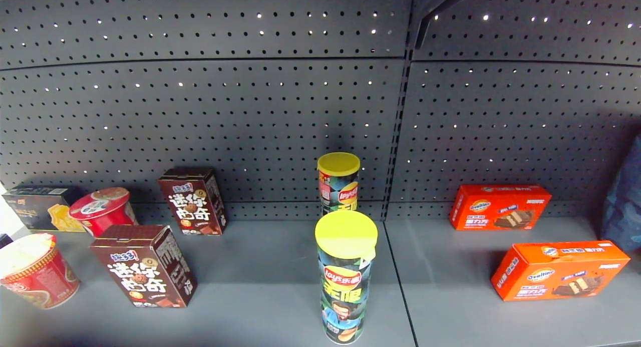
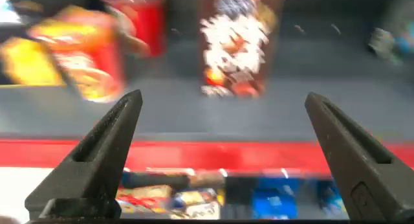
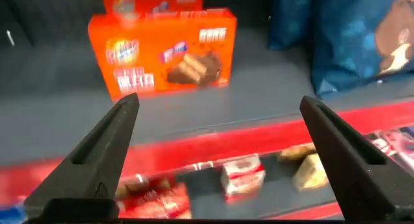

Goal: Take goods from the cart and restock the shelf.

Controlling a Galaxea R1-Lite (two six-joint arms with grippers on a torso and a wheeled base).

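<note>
On the grey shelf (image 1: 270, 267) stand two yellow-lidded chip cans, one in front (image 1: 344, 276) and one behind (image 1: 338, 183). Two brown cookie boxes (image 1: 145, 265) (image 1: 193, 200) stand to the left, with red noodle cups (image 1: 35, 270) (image 1: 102, 210) beyond them. Two orange wafer boxes (image 1: 559, 270) (image 1: 499, 206) lie on the right. My left gripper (image 2: 220, 114) is open in front of the shelf's red edge (image 2: 213, 153), facing a brown cookie box (image 2: 234, 43). My right gripper (image 3: 217, 114) is open too, facing an orange wafer box (image 3: 163, 50). Nothing is between either pair of fingers.
A black box (image 1: 44, 207) lies at the far left of the shelf and a blue bag (image 1: 624, 207) at the far right. A perforated grey back panel (image 1: 250, 111) closes the shelf behind. Below the red edge a lower shelf holds several packaged goods (image 3: 243, 175).
</note>
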